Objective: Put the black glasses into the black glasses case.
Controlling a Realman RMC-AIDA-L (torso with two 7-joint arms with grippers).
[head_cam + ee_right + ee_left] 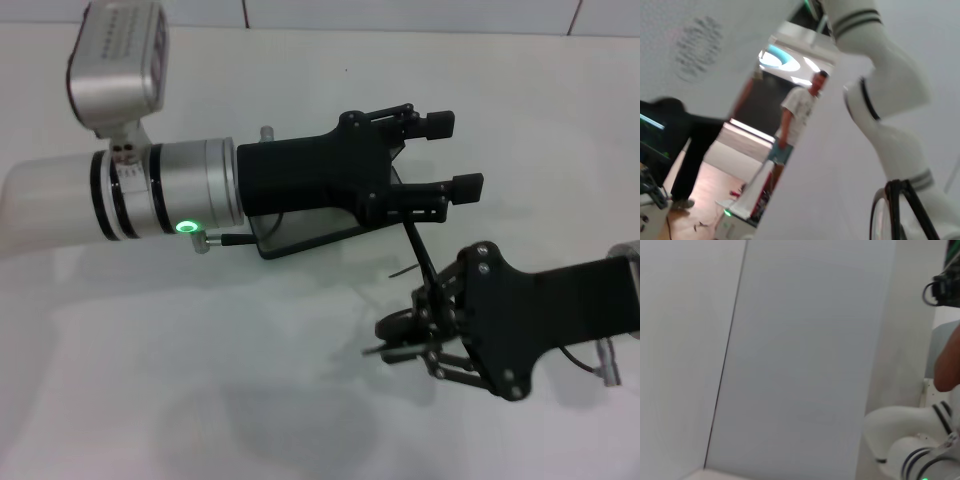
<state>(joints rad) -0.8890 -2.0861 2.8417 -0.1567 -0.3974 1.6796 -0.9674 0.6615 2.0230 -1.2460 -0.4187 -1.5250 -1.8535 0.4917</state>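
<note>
My right gripper (402, 338) comes in from the right, well above the white table, and is shut on the black glasses (421, 257). One slim temple arm sticks up and away from it toward the left gripper. Part of the glasses' rim shows close up in the right wrist view (895, 186). My left gripper (456, 156) reaches in from the left with its two fingers spread and empty. The black glasses case (312, 232) lies under the left gripper's body, and only its near edge and part of one flat face show. I cannot tell whether the case is open.
The white table (200, 400) stretches all around both arms. A tiled wall edge (400, 15) runs along the back. The left wrist view shows wall panels and a white robot arm (900, 440).
</note>
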